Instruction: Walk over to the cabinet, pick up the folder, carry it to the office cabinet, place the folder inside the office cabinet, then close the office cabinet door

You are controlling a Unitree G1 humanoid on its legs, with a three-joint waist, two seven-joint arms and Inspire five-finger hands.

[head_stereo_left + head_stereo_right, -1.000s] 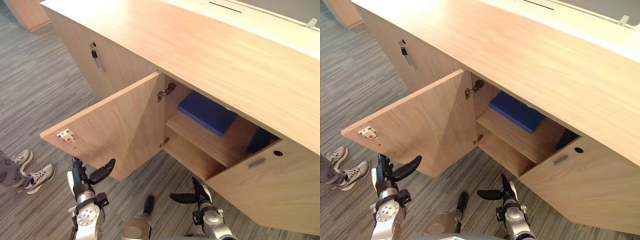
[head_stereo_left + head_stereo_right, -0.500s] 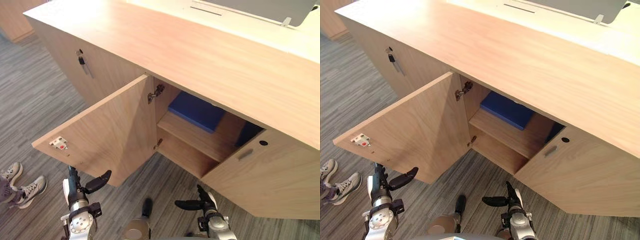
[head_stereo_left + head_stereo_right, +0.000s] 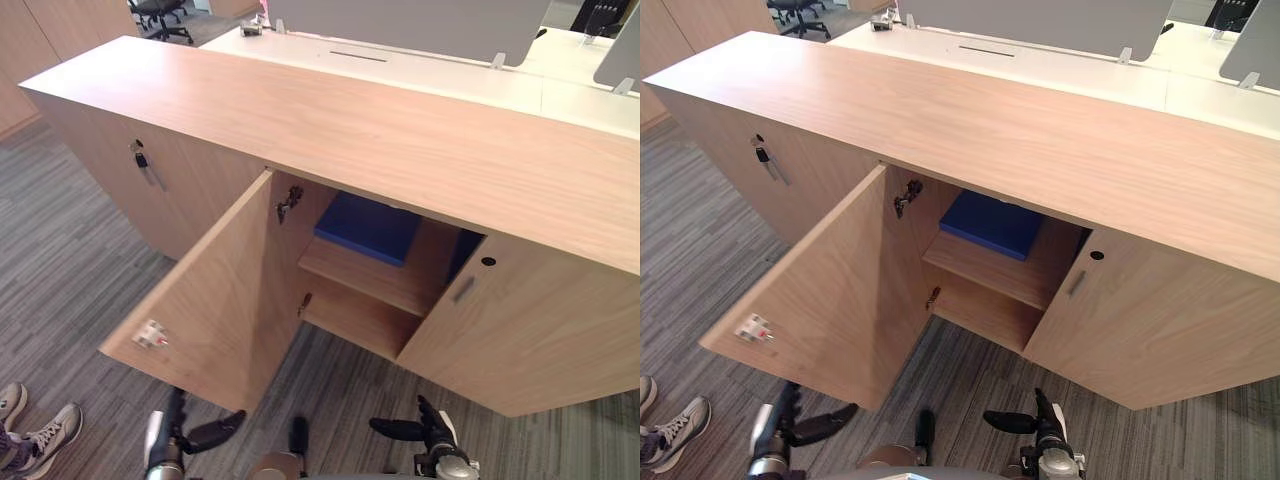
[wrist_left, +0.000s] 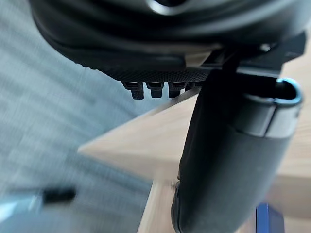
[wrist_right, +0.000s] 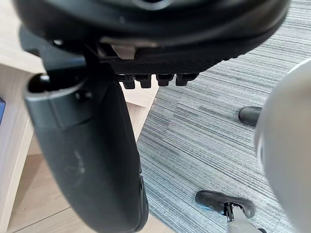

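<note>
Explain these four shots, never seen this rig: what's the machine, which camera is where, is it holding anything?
It is a walking humanoid robot with two arms and dark fingered hands. The two wide pictures come from a camera pair on its head, looking down at a wooden cabinet whose left door stands wide open. A blue folder lies on the upper shelf inside. The two close-ups come from cameras on the wrists, looking along each hand. The left hand and right hand hang low before the cabinet, both open, holding nothing. A person's shoes show on the carpet nearby.
</note>
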